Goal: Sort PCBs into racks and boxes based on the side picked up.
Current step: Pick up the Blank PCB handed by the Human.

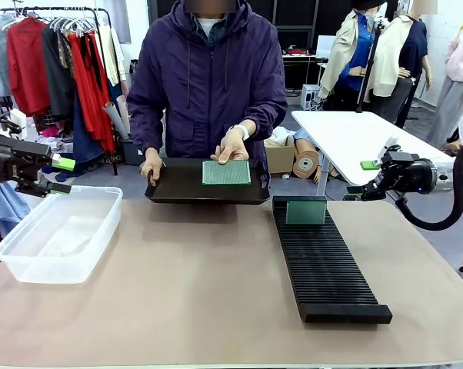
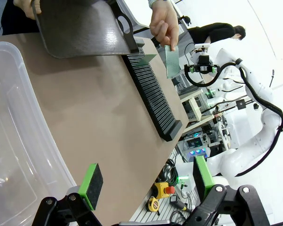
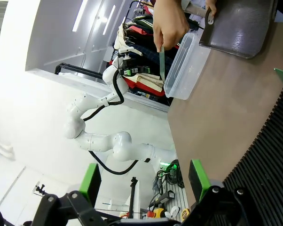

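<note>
The person's hand holds one green PCB (image 1: 226, 172) upright over the dark tray (image 1: 178, 188); it appears again as the PCB (image 2: 171, 61) and edge-on as the PCB (image 3: 162, 63). A second PCB (image 1: 305, 212) stands in the far end of the black rack (image 1: 324, 269), also seen as the PCB (image 2: 148, 59) in the rack (image 2: 153, 94). The clear box (image 1: 58, 231) sits at the left. My left gripper (image 1: 62, 175) hovers open above the box's far end, its own view showing the left gripper (image 2: 146, 181) with nothing in it. My right gripper (image 1: 366, 178) hangs open to the right of the rack, and its own view shows the right gripper (image 3: 144, 181) holding nothing.
The person stands at the far edge, the other hand gripping the tray's handle. A white table (image 1: 354, 134) and cardboard boxes lie behind on the right, a clothes rail behind on the left. The brown tabletop (image 1: 193, 284) lies bare between box and rack.
</note>
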You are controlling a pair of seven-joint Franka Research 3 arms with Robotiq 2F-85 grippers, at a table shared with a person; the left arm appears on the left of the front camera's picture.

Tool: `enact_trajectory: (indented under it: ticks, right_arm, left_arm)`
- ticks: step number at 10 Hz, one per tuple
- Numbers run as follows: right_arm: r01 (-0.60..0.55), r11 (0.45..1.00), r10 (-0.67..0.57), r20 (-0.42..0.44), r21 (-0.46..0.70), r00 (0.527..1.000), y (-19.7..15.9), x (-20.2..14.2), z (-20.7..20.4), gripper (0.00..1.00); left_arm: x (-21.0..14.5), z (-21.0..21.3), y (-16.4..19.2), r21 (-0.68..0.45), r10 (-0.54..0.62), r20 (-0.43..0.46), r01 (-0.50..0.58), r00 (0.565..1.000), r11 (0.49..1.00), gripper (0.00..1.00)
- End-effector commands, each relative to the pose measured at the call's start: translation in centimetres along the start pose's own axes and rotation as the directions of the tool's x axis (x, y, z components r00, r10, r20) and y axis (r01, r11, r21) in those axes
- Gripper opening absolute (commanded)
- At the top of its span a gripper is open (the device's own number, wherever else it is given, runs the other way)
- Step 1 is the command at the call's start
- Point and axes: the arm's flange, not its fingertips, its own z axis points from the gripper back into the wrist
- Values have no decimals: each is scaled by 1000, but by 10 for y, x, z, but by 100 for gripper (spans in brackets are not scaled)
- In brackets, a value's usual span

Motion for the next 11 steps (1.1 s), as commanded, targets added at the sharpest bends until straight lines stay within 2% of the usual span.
enact_trajectory:
  ticks: [1, 8, 11]
  right_arm:
    - [22, 1000, -21, 33, -13, 999, 5, 12, -16, 100]
    - [68, 986, -60, 57, -151, 997, 27, 26, -81, 100]
    - [67, 982, -58, 58, -178, 997, 23, 39, -107, 100]
  left_arm:
    - [1, 1, -1, 1, -1, 2, 1, 1000, 1000, 100]
    - [1, 1, -1, 1, -1, 2, 1, 1000, 1000, 100]
    - [1, 1, -1, 1, -1, 2, 1, 1000, 1000, 100]
